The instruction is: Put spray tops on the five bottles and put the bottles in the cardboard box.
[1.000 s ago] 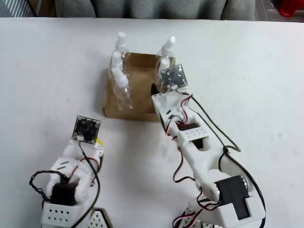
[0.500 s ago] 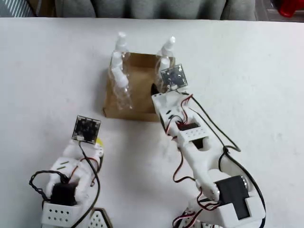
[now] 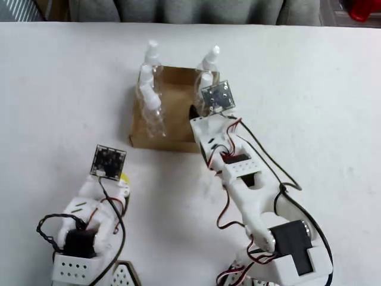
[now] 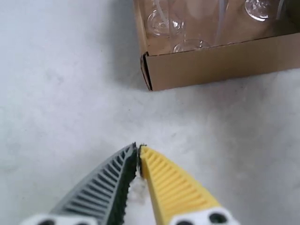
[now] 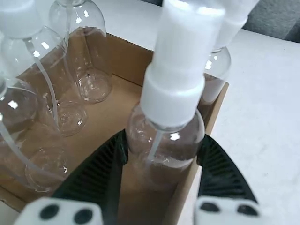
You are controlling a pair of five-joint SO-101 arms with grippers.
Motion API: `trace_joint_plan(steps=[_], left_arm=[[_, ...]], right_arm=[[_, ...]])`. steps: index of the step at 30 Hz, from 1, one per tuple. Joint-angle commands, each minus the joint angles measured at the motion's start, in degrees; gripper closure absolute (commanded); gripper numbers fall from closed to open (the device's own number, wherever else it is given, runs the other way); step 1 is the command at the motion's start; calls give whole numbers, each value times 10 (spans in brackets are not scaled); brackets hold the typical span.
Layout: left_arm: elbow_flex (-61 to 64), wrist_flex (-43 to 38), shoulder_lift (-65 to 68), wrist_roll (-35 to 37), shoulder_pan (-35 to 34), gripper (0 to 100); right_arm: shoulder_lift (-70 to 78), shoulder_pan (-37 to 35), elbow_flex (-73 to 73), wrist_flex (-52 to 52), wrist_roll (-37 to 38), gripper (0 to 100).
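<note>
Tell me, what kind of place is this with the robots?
Probably a robot lab or workshop bench. Two white robot arms with bare wires sit on a plain white table, and the right end effector holds a clear plastic spray bottle in a brown cardboard box.

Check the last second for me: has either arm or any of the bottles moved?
Nothing visibly changed. The right gripper stays closed around the bottle standing inside the cardboard box by its wall. The left gripper stays shut, low over the table. The other bottles stand in the box as before.
</note>
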Motion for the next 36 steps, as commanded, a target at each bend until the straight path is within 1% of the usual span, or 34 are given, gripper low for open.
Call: trace_joint_plan(steps=[1, 4, 9, 11, 14, 17, 18, 21, 36], left_arm=[[-1, -4, -10, -5, 0, 976], [-1, -4, -10, -5, 0, 976], [-1, -4, -10, -5, -2, 976], [-1, -4, -10, -5, -2, 976], [-1, -4, -10, -5, -2, 976], [-1, -4, -10, -5, -2, 976], [-1, -4, -10, -5, -2, 976], [-1, -4, -10, -5, -2, 976], [-1, -4, -10, -5, -3, 976]], right_arm=[[-3, -2, -13, 2, 4, 867], [-3, -8, -13, 2, 4, 849], [-3, -12, -6, 3, 4, 743], [-3, -15, -4, 2, 4, 725], [-5, -15, -5, 0, -5, 724], [-8, -15, -7, 0, -69, 722], [-8, -20, -7, 0, -77, 722], [-6, -28, -7, 0, -68, 722], [-8, -27, -6, 0, -68, 722]])
